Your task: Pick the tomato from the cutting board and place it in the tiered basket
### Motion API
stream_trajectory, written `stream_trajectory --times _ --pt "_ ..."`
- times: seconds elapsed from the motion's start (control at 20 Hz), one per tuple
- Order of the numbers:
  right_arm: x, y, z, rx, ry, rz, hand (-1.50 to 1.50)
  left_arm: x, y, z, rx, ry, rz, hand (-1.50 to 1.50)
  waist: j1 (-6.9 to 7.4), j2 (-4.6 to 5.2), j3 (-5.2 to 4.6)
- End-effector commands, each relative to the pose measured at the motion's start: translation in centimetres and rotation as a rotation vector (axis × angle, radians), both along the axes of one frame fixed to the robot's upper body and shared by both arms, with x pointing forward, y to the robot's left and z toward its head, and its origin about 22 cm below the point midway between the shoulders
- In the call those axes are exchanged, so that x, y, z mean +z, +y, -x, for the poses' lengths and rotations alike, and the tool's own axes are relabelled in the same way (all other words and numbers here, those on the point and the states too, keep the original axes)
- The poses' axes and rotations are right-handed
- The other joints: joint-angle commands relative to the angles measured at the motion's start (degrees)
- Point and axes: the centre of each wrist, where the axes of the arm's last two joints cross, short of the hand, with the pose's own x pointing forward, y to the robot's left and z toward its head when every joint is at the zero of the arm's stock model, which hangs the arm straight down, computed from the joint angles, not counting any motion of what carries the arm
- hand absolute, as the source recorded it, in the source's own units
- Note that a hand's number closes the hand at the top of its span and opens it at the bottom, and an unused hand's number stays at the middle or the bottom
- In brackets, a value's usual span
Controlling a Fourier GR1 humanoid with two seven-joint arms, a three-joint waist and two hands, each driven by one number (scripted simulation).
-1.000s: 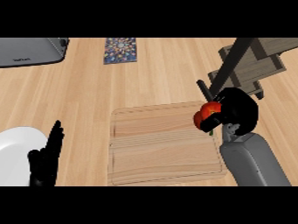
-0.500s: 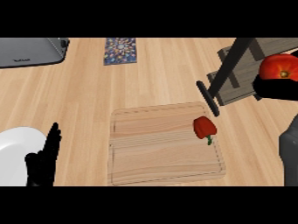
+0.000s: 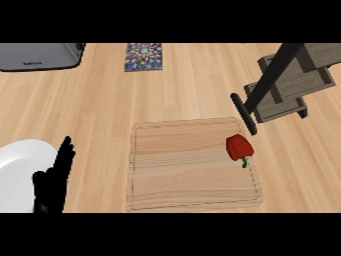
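We cannot see the tomato. A glossy red pepper (image 3: 239, 147) lies on the pale, grained cutting board (image 3: 188, 170), beside the dark-framed wooden tiered basket (image 3: 295, 80). Our left hand (image 3: 53, 180) rests open with straight fingers, holding nothing, over a smooth white plate (image 3: 7, 172).

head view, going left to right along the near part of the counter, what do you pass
white plate → left hand → cutting board → red pepper

Tiered basket (image 3: 298, 82) cut off at right edge; tomato unseen, perhaps inside; right hand out of view.
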Motion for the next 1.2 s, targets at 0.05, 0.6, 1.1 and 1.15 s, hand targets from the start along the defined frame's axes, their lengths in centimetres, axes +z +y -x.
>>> stream_trajectory --times 0.05,0.6,1.1,1.15 --pt "4.4 -0.1 1.2 -0.207 0.125 -0.094 1.5 -0.8 -0.1 -0.1 -0.006 0.033 0.004 0.0 0.57 0.47 -0.05" --pt "13.4 -1.9 -0.7 -0.291 0.171 -0.158 1.5 0.4 -1.5 -1.3 -0.075 0.012 0.021 0.0 4.36 1.74 0.28" --pt "13.2 -5.9 -5.8 -0.239 0.316 -0.169 1.5 0.5 -3.8 -2.3 -0.088 0.011 0.016 0.0 4.67 2.43 0.47" --pt "13.6 -5.2 -6.9 -0.233 0.282 -0.186 1.5 -0.7 -2.4 -1.1 -0.098 0.016 0.004 0.0 5.32 2.58 0.43"
